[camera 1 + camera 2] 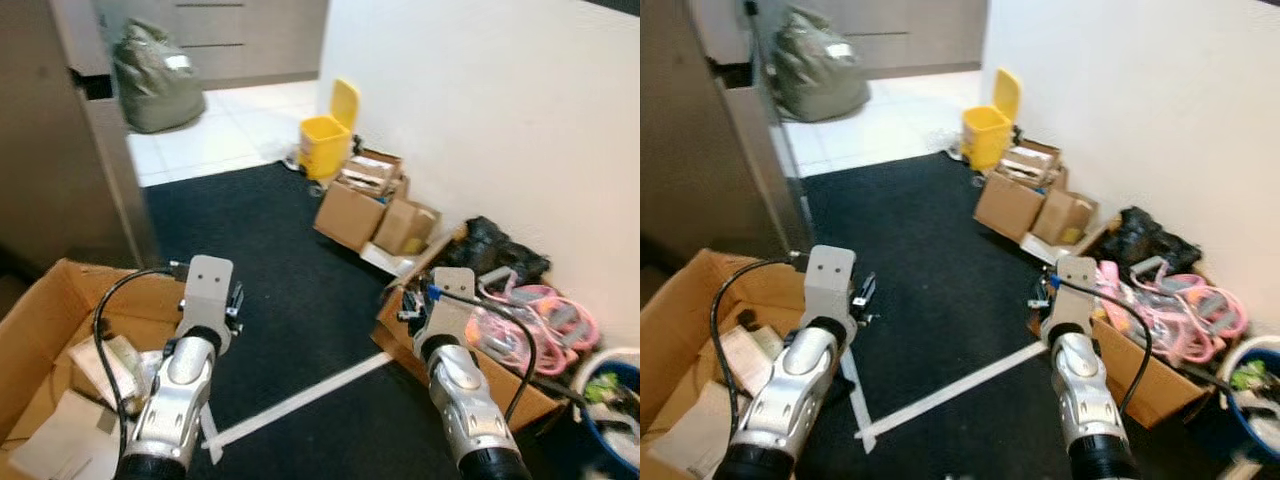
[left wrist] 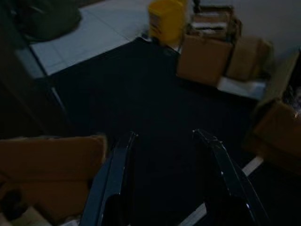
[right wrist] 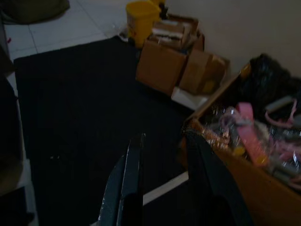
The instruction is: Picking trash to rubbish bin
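- We are standing on a black carpet (image 1: 270,260) beside a white wall (image 1: 480,110), both arms raised in front of us and carrying nothing
- Left gripper (image 2: 164,141): we are holding its two black fingers spread apart and empty, above the carpet beside an open cardboard box (image 1: 40,330) on our left; paper scraps (image 1: 60,440) are lying inside that box
- Right gripper (image 3: 162,141): we are keeping its fingers parted too, with nothing between them, near the edge of a second cardboard box (image 1: 500,385) holding a pink tangle (image 1: 540,315)
- Yellow bin (image 1: 326,137): it is sitting well ahead by the wall, lid tipped up, so it looks ready to take rubbish
- Small brown boxes (image 1: 375,210): these are crowding the wall just beside the bin
- Green sack (image 1: 155,80): it is resting far off on the white tiles
- White tape line (image 1: 300,400): it is crossing the carpet between our arms
- We are judging that no trash is picked yet; the likeliest pieces are lying in the boxes at either side
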Tool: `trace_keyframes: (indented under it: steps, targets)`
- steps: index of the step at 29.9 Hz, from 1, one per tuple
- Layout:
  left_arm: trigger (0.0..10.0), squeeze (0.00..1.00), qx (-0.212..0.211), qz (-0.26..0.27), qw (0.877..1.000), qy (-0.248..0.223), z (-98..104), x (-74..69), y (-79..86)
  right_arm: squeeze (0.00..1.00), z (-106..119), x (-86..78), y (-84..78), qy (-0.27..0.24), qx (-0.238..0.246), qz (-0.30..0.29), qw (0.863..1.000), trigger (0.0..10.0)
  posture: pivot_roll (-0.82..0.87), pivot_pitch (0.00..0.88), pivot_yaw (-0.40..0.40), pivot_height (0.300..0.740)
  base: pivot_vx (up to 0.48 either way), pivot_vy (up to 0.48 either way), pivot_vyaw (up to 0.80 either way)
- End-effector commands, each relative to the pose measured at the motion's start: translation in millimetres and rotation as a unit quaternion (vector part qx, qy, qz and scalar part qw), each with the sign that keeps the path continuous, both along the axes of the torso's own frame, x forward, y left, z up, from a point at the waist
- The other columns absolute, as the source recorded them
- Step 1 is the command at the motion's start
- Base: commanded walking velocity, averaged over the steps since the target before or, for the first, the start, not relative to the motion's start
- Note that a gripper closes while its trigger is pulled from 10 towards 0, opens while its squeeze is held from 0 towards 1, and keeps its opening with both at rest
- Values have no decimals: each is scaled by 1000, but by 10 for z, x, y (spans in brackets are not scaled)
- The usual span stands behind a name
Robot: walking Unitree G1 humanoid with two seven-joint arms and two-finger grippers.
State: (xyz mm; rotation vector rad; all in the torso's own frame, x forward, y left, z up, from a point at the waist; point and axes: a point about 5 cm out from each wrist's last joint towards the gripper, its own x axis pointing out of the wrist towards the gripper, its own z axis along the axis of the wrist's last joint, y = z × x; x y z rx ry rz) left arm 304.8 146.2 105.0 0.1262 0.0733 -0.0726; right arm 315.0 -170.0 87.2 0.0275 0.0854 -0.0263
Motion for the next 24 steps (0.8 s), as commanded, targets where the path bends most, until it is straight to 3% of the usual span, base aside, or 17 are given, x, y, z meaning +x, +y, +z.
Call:
trace_keyframes:
  steps: [1, 24]
  targets:
    - [10000, 0, -2, 0, 1000, 12, -46, -6, 2, 0, -41, -19, -30, 12, 4, -8, 1000, 10000, -21, 126, -49, 740, 0, 0, -656]
    - [10000, 0, 2, -1, 1000, 12, -30, 11, 4, 0, -56, -8, -1, 16, 8, -7, 1000, 10000, -8, 133, -49, 740, 0, 0, -667]
